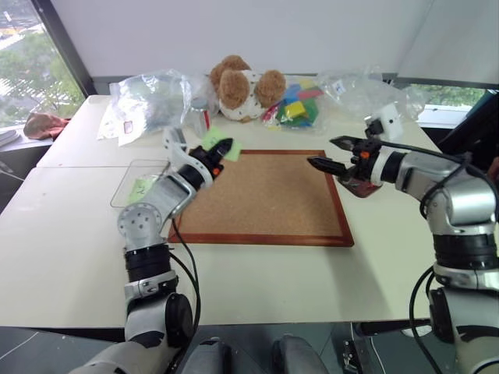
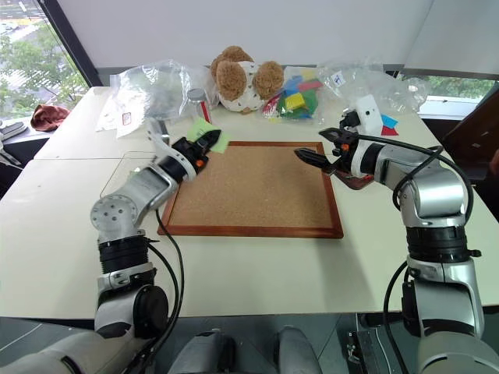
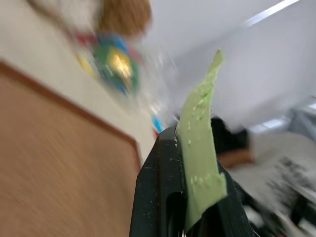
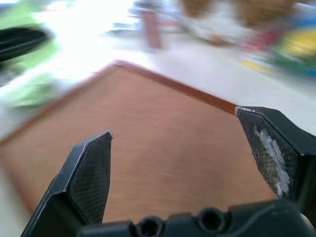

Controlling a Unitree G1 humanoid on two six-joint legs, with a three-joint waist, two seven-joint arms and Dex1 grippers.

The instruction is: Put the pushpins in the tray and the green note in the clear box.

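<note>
The green note (image 1: 215, 139) is pinched between my left gripper's (image 1: 225, 146) black fingers, held in the air over the far left corner of the cork board (image 1: 265, 199). The left wrist view shows the same note (image 3: 200, 133) edge-on between the shut fingers (image 3: 158, 182). The clear box (image 1: 129, 181) sits on the table left of the board, below and left of that gripper, with a pale green patch inside. My right gripper (image 1: 327, 153) hovers wide open over the board's right edge, holding nothing. The reddish-brown tray (image 1: 360, 187) lies just behind it. The pushpins are not visible.
A brown teddy bear (image 1: 238, 84) sits at the back of the table. Crinkled plastic bags (image 1: 152, 97) lie beside it, and another bag holds coloured blocks (image 1: 296, 105). A red cloth (image 1: 43, 123) lies on the window sill left of the table.
</note>
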